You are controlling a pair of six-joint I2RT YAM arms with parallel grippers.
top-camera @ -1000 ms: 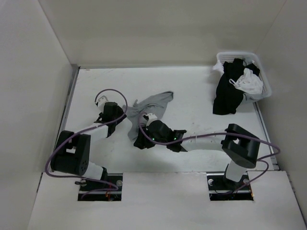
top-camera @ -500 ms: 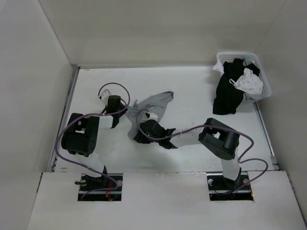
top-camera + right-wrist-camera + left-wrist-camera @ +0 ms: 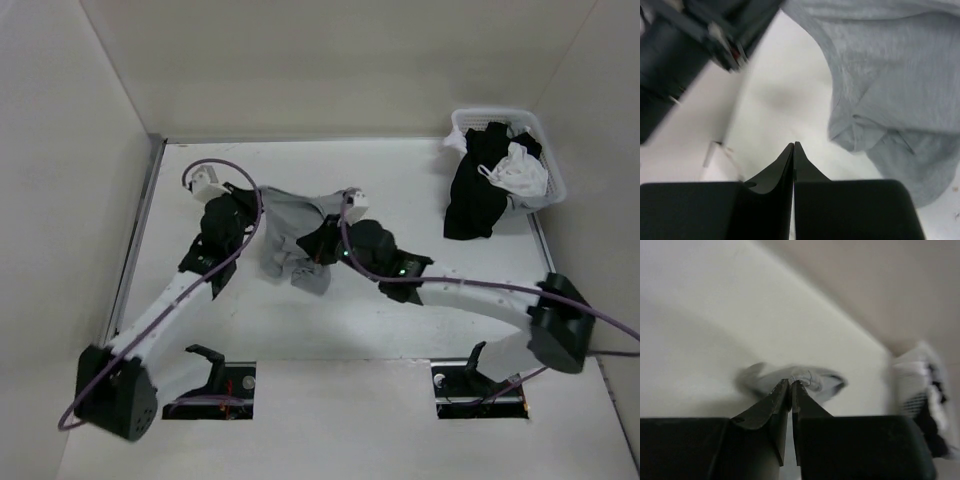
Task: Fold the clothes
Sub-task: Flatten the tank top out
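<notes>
Both arms have stretched farther out across the tabletop (image 3: 400, 170) since the earlier frames, and the grey tank top (image 3: 285, 225), which half a second ago trailed toward the far right in a long strip, is now lifted and hangs spread out between them above the middle of the tabletop.

From above, the left gripper (image 3: 252, 206) sits at the tank top's left edge. Its wrist view shows the left gripper (image 3: 791, 382) with fingers drawn almost together, only a thin slit between them, and a fold of the tank top (image 3: 815, 382) right at their tips, apparently nipped there.

From above, the right gripper (image 3: 318, 242) lies against the tank top's right side. Its wrist view shows the right gripper (image 3: 793, 145) with fingers pressed tip to tip and nothing visible between them. The tank top (image 3: 890, 90) hangs ahead and to the right of the tips, with bare tabletop directly beyond them.

At the far right corner, a white basket (image 3: 555, 180) holds black garments (image 3: 470, 205), which spill over its near side, and a small white garment (image 3: 520, 170).
</notes>
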